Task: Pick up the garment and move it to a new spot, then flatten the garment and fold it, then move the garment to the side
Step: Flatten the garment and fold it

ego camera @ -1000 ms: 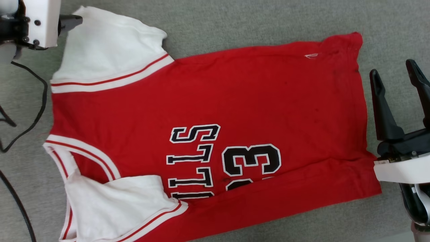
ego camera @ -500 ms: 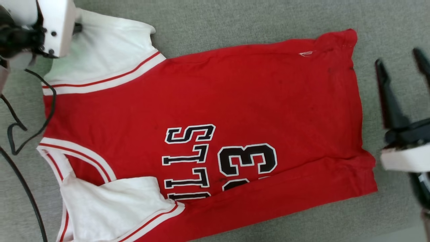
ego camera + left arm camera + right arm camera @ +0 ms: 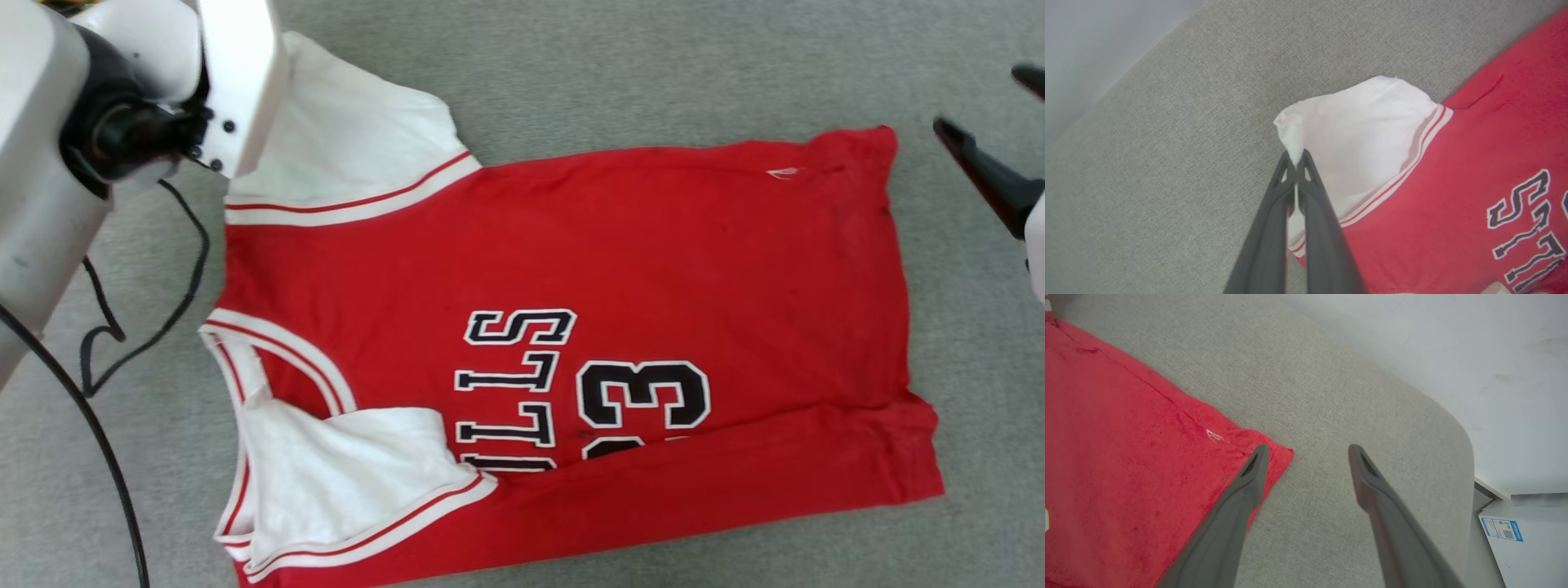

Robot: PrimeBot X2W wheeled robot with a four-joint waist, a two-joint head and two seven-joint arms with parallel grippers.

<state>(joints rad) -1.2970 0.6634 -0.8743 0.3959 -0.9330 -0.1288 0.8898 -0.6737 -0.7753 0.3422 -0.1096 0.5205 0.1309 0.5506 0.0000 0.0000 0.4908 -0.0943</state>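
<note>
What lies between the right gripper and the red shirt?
Just a bare strip of the grey cloth surface separates the right gripper from the garment, seen in the head view.

Count: 1 red white-sleeved jersey T-shirt (image 3: 571,261); 2 dark-fingered end effectors (left end effector (image 3: 1295,157), right end effector (image 3: 1308,451)); 1 grey fabric desk (image 3: 653,73); 2 black cables (image 3: 122,490).

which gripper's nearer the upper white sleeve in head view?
Left. Left gripper pinches the tip of that sleeve; right gripper, jaws open, is off by the far hem corner.
</note>
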